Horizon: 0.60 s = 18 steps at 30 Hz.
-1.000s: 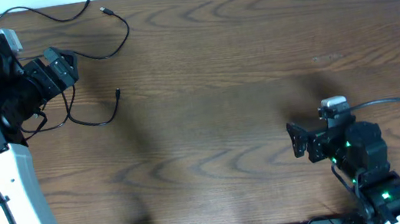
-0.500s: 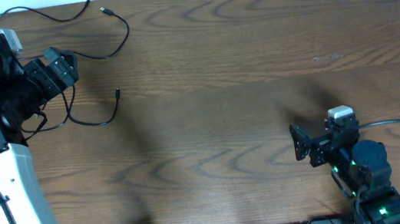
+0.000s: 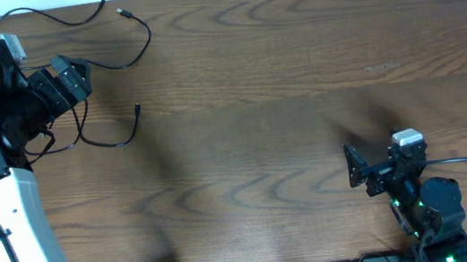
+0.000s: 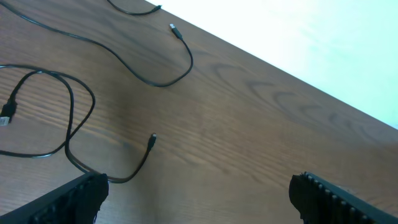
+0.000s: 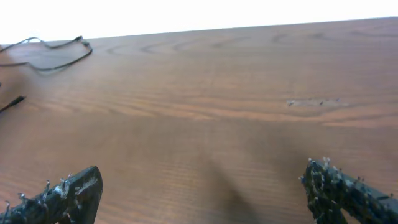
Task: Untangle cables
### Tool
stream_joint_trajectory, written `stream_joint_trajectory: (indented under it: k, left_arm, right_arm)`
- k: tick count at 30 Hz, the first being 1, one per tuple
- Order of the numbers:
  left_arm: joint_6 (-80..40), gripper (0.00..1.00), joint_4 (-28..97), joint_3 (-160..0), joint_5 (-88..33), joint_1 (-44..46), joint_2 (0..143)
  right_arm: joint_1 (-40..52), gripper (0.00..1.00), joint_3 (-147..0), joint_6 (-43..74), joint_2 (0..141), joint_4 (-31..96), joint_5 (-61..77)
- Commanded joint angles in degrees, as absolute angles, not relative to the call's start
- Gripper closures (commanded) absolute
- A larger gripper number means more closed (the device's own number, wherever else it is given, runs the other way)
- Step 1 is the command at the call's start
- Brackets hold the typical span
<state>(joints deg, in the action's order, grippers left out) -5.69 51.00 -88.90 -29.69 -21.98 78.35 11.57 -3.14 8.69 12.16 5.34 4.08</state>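
left gripper hung with jaws spread and empty right by the black cables at the far left — nearest loop well below its fingers, plug end trailing right — while the right gripper, spread too, sat well apart.

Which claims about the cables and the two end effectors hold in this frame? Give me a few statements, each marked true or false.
1. The upper black cable and the lower black cable both lie at the far left of the table. True.
2. The right end effector grips a cable. False: it is open with nothing between its fingers, at the near right, away from both cables.
3. The left end effector is open. True.
4. A white cable lies across the middle of the table. False: no white cable shows in any view.
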Motion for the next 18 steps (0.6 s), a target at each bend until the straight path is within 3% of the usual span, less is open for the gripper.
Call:
stream_joint_trajectory:
  k: [1,18]
  left_arm:
    - [-4.95,0.02,50.96,-89.1,-30.0,-22.17,78.46]
    - [-4.95,0.02,50.98,-89.1,-30.0,-22.17,78.46]
  right_arm:
    - [10.52,0.01,-2.02,8.03,10.26,5.69,3.4]
    - [6.87,0.01,-1.28,4.99,6.24,6.17,3.31]
